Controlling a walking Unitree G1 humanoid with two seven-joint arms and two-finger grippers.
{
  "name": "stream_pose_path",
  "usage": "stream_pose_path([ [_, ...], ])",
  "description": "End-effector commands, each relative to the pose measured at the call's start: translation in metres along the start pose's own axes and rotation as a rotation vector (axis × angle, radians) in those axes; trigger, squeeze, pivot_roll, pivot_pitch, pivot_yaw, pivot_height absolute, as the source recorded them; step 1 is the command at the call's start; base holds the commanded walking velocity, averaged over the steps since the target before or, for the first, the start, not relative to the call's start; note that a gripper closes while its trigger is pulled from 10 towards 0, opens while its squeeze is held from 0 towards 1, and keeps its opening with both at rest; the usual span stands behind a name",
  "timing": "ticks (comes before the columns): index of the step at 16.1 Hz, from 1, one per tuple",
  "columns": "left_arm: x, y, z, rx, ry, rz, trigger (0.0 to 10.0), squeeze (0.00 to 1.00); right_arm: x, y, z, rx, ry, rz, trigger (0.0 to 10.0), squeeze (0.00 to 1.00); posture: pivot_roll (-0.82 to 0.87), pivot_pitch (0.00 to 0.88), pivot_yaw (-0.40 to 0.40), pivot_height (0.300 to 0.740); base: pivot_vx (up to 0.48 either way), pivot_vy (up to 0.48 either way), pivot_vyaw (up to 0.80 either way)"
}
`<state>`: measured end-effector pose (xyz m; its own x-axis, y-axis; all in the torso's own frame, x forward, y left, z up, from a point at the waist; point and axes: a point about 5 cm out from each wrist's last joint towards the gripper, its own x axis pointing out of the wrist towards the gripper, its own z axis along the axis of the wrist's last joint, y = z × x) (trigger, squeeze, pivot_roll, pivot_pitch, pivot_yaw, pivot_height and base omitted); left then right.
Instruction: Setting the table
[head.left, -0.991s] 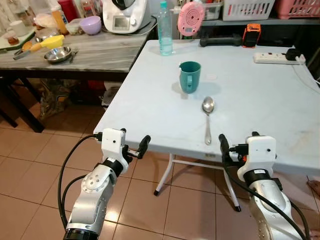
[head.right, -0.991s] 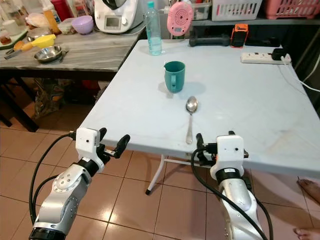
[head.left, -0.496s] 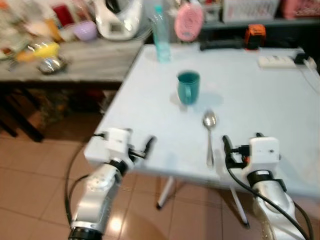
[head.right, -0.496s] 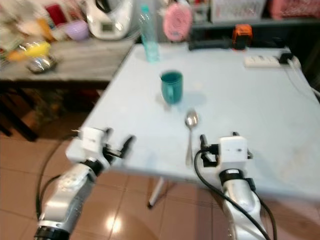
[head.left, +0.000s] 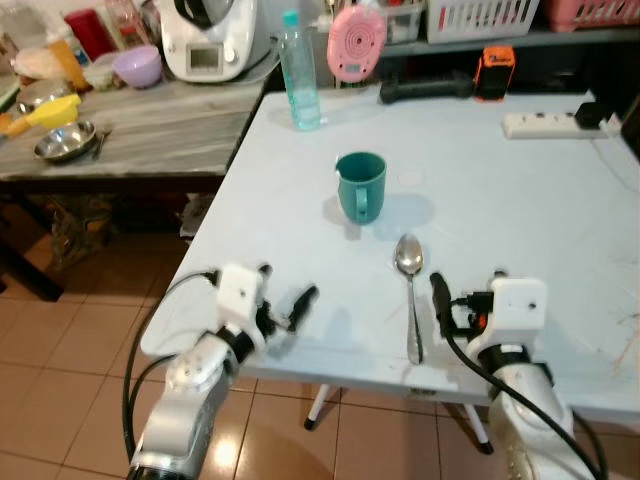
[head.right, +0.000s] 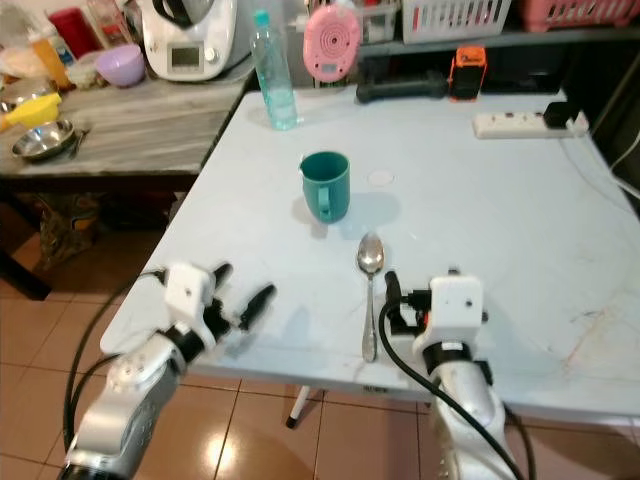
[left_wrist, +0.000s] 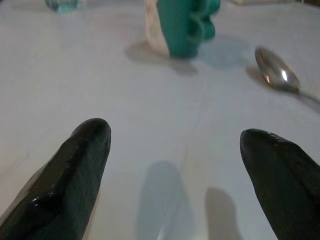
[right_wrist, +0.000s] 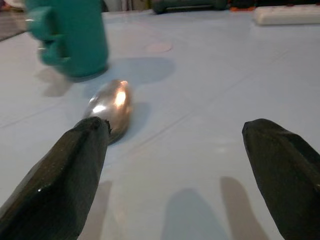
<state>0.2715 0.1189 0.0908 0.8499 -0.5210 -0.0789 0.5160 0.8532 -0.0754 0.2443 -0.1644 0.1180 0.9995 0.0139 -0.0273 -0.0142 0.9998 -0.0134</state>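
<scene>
Spoon (head.left: 410, 296) just left of spread, empty right gripper (head.left: 455, 303), teal mug (head.left: 360, 186) beyond

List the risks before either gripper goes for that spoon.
1. The spoon lies flat on the table, handle toward the near edge; the right gripper, open just beside it, might nudge it off rather than lift it.
2. The green mug stands just beyond the spoon's bowl, so a forward overshoot could knock it.
3. The left gripper hangs open over the table's near edge and could catch it.
</scene>
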Motion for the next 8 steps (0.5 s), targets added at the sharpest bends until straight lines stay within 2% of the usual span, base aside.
stream_pose_path([
  [1, -0.01, 0.012, -0.003, 0.025, 0.034, 0.025, 10.0, 0.0, -0.001, 0.012, 0.0, 0.02, 0.004, 0.043, 10.0, 0.0, -0.18, 0.089, 0.129, 0.74, 0.0, 0.0, 0.0],
  [3, -0.011, 0.013, -0.004, 0.032, 0.048, 0.012, 10.0, 0.0, -0.001, 0.015, -0.002, 0.026, 0.017, 0.046, 10.0, 0.0, -0.18, 0.094, 0.134, 0.74, 0.0, 0.0, 0.0],
  [6, -0.01, 0.012, -0.003, 0.028, 0.044, -0.019, 10.0, 0.0, 0.007, 0.02, 0.003, 0.048, 0.004, 0.046, 10.0, 0.0, -0.18, 0.096, 0.141, 0.74, 0.0, 0.0, 0.0],
  [8, -0.009, 0.011, -0.001, 0.04, 0.031, -0.034, 10.0, 0.0, 0.013, 0.022, -0.004, 0.026, 0.034, 0.04, 10.0, 0.0, -0.18, 0.095, 0.144, 0.74, 0.0, 0.0, 0.0],
])
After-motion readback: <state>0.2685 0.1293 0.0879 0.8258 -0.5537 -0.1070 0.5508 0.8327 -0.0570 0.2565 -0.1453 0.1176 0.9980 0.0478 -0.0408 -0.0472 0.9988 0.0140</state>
